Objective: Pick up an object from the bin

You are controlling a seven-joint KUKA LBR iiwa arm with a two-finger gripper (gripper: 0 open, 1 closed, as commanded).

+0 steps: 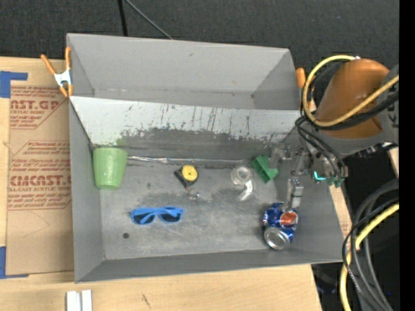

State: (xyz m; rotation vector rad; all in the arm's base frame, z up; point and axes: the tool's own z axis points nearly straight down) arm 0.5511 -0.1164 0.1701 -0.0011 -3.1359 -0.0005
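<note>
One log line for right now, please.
pincer: right end of bin, next to crushed can | can: lying on floor, not lifted | near: green block, clear plastic piece

The bin is grey sheet metal, matt, its floor scuffed and its back wall streaked with dark scratches. The crushed can is thin shiny metal with glossy blue and red print, bare and bright at its end. The cup looks like pale green plastic, smooth and dull. The sunglasses are blue plastic with a slight gloss. A small clear piece looks like glassy plastic. The arm's orange cover is smooth with a soft sheen.
</note>
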